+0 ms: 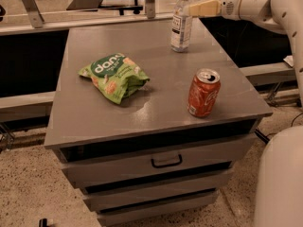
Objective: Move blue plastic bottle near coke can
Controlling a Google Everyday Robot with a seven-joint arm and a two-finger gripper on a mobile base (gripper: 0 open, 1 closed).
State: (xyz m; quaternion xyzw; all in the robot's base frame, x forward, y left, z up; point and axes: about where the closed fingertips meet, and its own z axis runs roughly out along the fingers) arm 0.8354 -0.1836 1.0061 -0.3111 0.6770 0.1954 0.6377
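While the gray cabinet top is being viewed from its front, the gripper is being held at the far edge.

Nearest, speckled floor and a drawer with a black handle are being shown. The coke can is being borne upright near the front right edge, a green snack bag to its left. Farther back, well apart from the can, the blue plastic bottle is standing upright, the gripper just beside its neck; whether it is spread or closed cannot be told.

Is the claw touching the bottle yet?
Cannot tell. In the camera view the claw reaches the outline of the bottle near its neck, but neither contact nor a gap shows plainly.
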